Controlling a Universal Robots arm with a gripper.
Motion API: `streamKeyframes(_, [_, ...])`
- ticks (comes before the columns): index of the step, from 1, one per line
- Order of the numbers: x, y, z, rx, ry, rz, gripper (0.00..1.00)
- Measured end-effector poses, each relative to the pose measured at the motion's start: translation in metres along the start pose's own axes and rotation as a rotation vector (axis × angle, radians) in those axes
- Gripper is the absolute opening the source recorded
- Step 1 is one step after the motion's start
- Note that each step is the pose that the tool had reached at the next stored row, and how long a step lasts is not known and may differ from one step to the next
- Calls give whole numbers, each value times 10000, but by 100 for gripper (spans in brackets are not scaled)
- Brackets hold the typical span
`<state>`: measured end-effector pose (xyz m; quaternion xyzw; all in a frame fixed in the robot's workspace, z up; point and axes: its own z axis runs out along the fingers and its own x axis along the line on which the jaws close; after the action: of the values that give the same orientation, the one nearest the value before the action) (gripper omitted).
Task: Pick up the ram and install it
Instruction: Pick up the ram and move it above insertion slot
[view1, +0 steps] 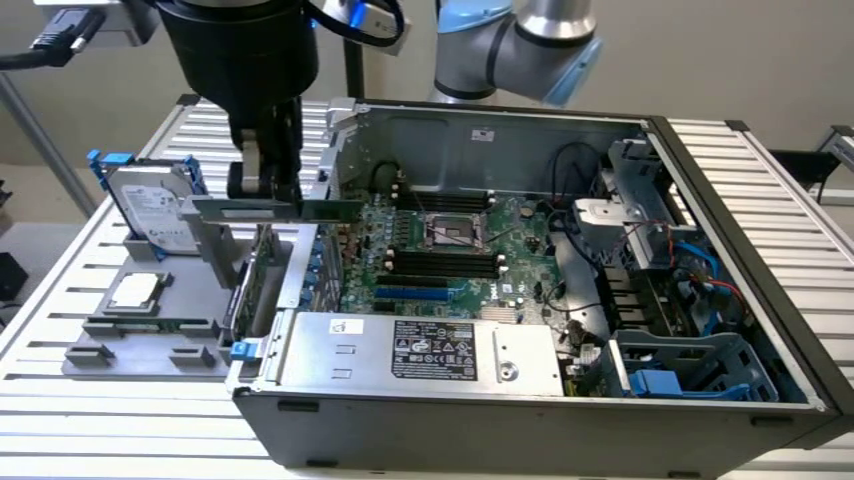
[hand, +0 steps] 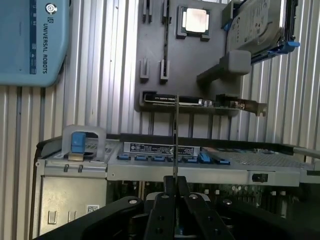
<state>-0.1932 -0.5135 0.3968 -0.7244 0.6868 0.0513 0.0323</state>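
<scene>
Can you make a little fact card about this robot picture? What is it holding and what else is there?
gripper: shut on the ram
ram: thin green stick, held level in the air, not in the computer yet
where: over the edge of the computer case, on the exterior view's left
computer case: open, green motherboard showing inside
gray holder: beside the case, on the slatted table
hard drive: silver, in a blue frame, standing in the gray holder
processor chip: lying flat on the gray holder
</scene>
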Motion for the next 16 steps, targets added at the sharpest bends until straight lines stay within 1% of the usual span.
streamKeyframes(12, [17,-542,-50,-41,-8,5,13])
streamKeyframes(14, [13,-618,-51,-45,-9,5,13])
streamKeyframes(16, [-9,-677,-50,-44,-10,5,13])
